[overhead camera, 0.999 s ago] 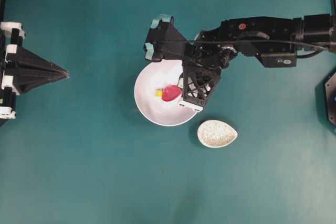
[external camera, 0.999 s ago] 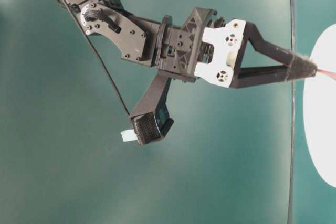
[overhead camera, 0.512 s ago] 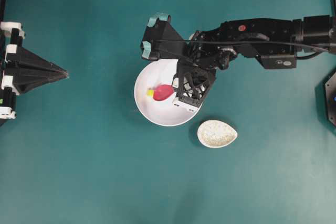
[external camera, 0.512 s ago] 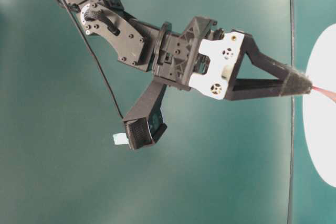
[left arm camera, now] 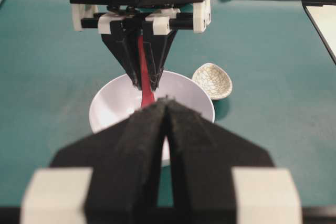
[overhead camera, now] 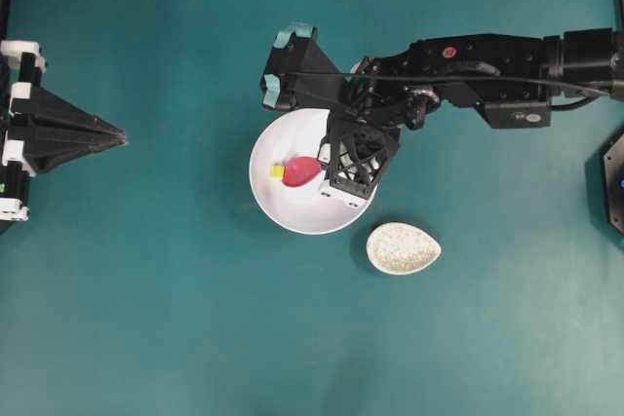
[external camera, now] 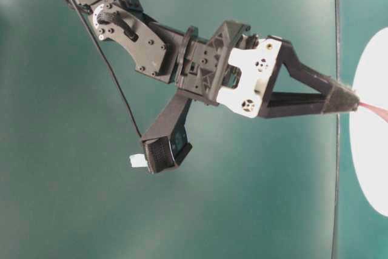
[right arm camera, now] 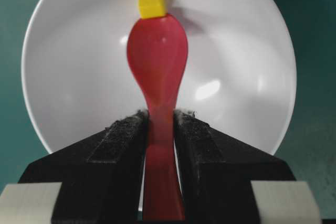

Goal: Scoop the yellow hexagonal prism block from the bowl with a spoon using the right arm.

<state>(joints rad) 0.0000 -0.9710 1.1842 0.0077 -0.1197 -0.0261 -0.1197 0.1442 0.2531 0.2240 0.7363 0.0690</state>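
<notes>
While the right gripper (right arm camera: 160, 129) clamps the pink-red spoon (right arm camera: 157, 61) by its handle, the scoop reaches down into the white bowl (overhead camera: 283, 211), its tip touching the yellow hexagonal prism block (right arm camera: 152, 4) (not loaded, the block sits just past the scoop's rim). Off at the table's left edge, the left gripper (left arm camera: 167, 103) has its fingers pressed together, holding nothing. A speckled spoon rest (overhead camera: 404, 247) lies just beside the bowl.
</notes>
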